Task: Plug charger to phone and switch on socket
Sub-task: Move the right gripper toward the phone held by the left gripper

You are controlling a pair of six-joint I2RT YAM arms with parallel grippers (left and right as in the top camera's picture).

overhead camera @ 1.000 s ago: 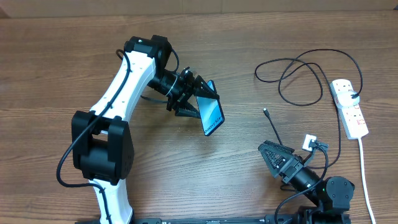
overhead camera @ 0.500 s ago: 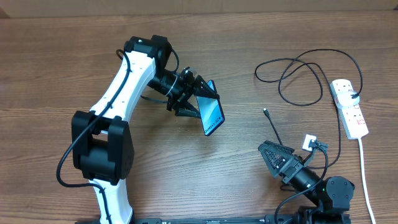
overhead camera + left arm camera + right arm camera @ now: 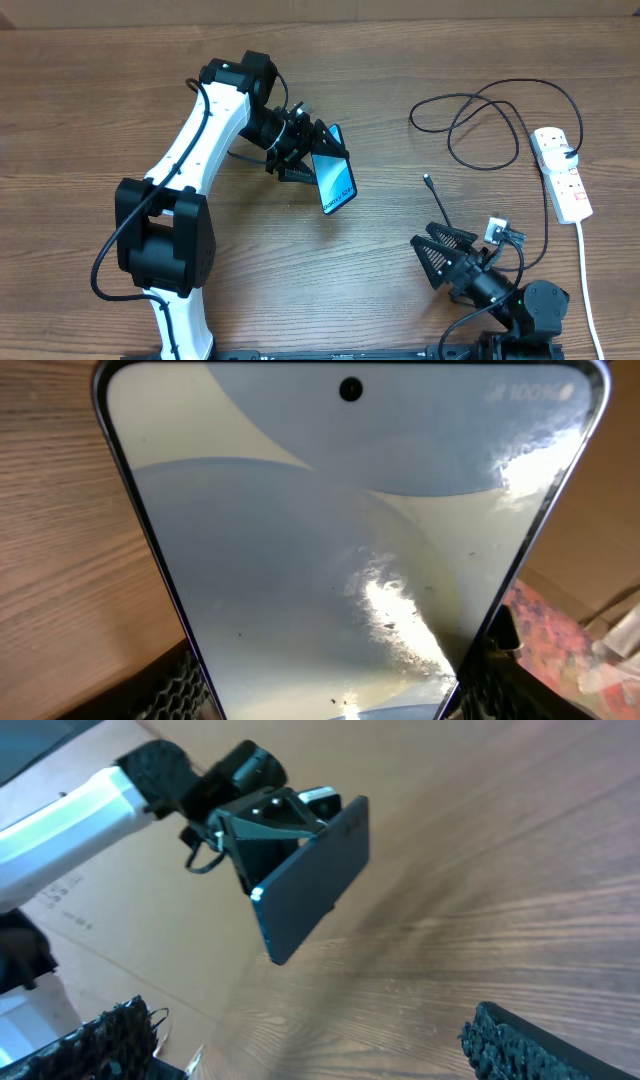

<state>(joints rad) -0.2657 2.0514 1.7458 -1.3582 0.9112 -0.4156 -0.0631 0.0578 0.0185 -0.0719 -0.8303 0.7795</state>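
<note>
Your left fingers [image 3: 296, 174] hold the slim black-edged phone [image 3: 337, 182] aloft. The right fingers [image 3: 447, 237] gape empty (near side) — next, grasp the thin black charger cable [image 3: 436, 200] by its tip.

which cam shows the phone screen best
Left wrist: the lit screen of the phone fills the frame, though its lower end is cut off. Overhead shows the whole phone small and tilted in the left gripper. Right wrist shows only its dark back.

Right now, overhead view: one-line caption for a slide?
Left gripper holds the phone aloft; right gripper open near the connector tip of the charger.
</note>
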